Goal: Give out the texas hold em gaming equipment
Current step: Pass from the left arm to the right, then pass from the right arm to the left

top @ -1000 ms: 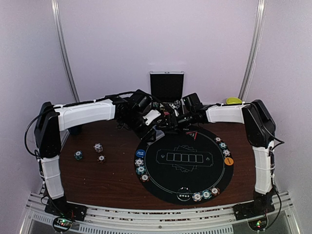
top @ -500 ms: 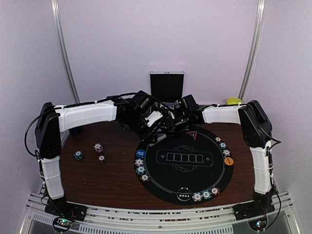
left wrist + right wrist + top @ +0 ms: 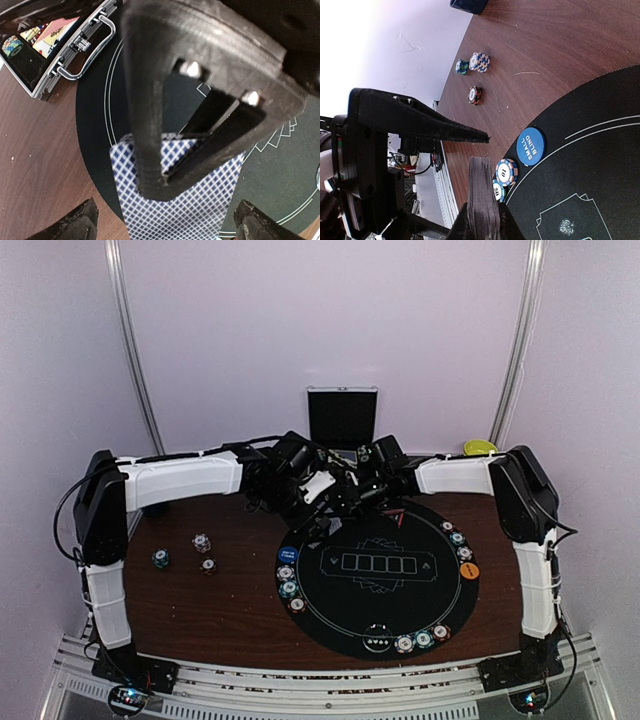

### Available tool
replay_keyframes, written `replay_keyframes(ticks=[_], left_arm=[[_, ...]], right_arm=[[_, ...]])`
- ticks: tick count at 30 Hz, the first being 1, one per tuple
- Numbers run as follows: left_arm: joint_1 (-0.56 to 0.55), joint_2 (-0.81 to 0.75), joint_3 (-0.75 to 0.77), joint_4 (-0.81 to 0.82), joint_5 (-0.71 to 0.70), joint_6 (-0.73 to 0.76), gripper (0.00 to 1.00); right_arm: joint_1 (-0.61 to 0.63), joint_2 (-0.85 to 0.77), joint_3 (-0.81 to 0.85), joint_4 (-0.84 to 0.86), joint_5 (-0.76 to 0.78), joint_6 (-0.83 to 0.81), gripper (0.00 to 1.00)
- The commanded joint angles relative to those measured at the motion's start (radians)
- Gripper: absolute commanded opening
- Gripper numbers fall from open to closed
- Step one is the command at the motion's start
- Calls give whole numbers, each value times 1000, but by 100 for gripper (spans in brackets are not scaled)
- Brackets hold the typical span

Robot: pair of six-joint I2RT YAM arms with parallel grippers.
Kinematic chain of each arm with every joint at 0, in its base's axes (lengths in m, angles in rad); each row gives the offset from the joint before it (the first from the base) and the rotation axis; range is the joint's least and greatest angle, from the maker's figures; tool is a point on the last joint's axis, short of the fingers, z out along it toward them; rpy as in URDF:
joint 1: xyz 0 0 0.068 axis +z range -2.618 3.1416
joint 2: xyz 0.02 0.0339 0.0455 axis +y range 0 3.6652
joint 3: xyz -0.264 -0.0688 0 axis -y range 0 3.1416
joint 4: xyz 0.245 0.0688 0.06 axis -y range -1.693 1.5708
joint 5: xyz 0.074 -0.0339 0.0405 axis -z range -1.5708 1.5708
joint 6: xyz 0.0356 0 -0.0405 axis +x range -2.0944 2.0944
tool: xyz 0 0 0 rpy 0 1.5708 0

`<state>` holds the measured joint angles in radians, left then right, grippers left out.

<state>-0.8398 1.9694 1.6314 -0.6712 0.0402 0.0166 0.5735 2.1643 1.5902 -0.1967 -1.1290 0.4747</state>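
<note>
2 robot arms meet over the far edge of a round poker mat, dealing a card from a held deck

The right gripper (image 3: 365, 492) appears clamped on a deck of playing cards (image 3: 482, 195), seen edge-on in its wrist view, above the far left rim of the black mat (image 3: 400, 605). The left gripper (image 3: 164, 184) has its fingers spread open over the blue-checked top card (image 3: 190, 212). Poker chips (image 3: 288, 580) and a blue small blind button (image 3: 530, 146) already sit along the mat's left rim, and 3 loose chip stacks (image 3: 202, 542) lie on the wooden table to the left. The step in hand looks like drawing 1 card off the deck. The next move probably calls for sliding it free without dragging the cards beneath, then laying it at a player's place
</note>
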Motion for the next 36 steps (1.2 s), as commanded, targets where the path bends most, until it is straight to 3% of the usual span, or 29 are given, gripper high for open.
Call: replay_keyframes(ticks=[1,8,15,22,28,36], left_arm=[[-5,-81,-83,154,18,-3,98],[-19,-144,-256,428,55,37,98],[-40,-170,-398,681,51,86,98],[-41,-186,-493,852,99,106,98],[-41,-185,-509,904,204,60,98],[-39,-209,-614,1053,222,23,98]], right_arm=[[-21,-82,-31,45,1,41,0],[-46,-185,-119,52,48,56,0],[-46,-255,-261,240,40,224,0],[-44,-261,-314,269,72,257,0],[-34,-234,-322,299,70,285,0],[-18,-259,-403,452,92,390,0]])
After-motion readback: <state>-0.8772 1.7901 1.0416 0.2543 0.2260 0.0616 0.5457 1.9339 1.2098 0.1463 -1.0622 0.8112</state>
